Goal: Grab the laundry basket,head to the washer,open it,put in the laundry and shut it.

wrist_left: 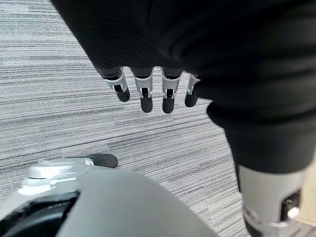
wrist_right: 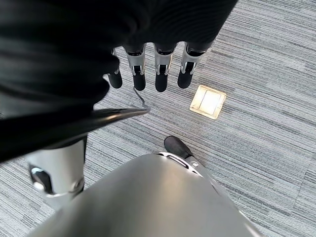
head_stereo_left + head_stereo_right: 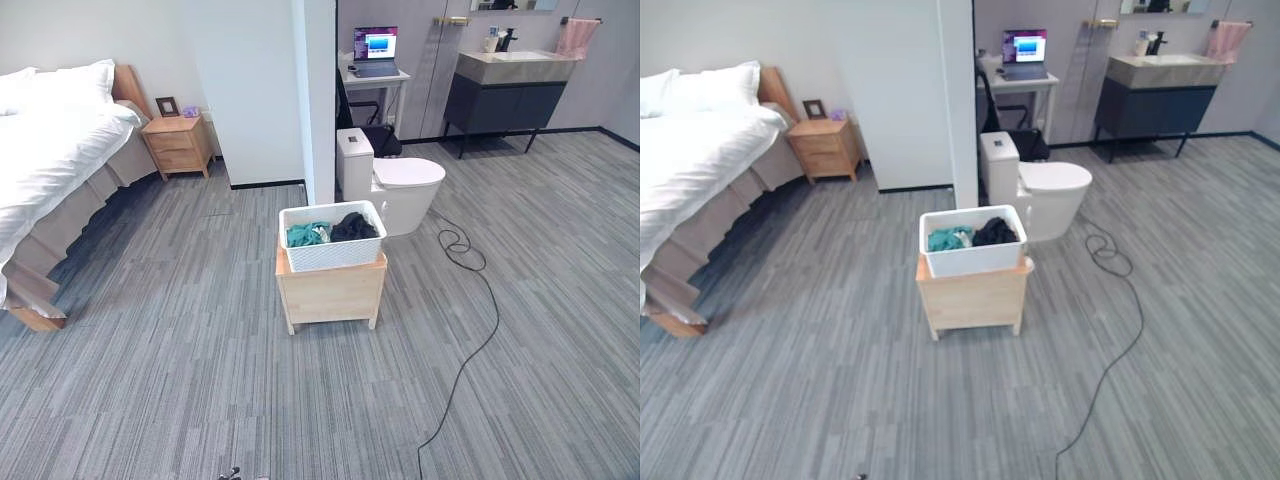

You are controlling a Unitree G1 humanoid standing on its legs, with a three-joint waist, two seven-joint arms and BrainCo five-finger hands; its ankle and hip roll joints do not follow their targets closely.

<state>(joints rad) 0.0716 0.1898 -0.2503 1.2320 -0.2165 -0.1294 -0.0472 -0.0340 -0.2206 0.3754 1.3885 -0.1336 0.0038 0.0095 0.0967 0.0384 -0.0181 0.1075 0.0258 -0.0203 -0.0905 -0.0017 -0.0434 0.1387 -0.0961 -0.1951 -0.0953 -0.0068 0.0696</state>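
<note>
A white laundry basket [image 3: 333, 249] stands on a low wooden stand [image 3: 332, 291] in the middle of the room, a few steps ahead of me. Teal and black clothes [image 3: 330, 231] lie inside it. In the left wrist view my left hand [image 1: 148, 89] hangs open over the grey carpet, its fingers straight and holding nothing. My right hand [image 2: 153, 66] likewise hangs open above the carpet in the right wrist view, empty.
A bed [image 3: 50, 160] and a nightstand [image 3: 178, 145] stand at the left. Behind the basket are a partition wall [image 3: 318, 100], a white toilet [image 3: 395, 185], a desk with a laptop [image 3: 375, 50] and a dark vanity [image 3: 505, 95]. A brass floor plate [image 2: 208, 101] lies by my right hand.
</note>
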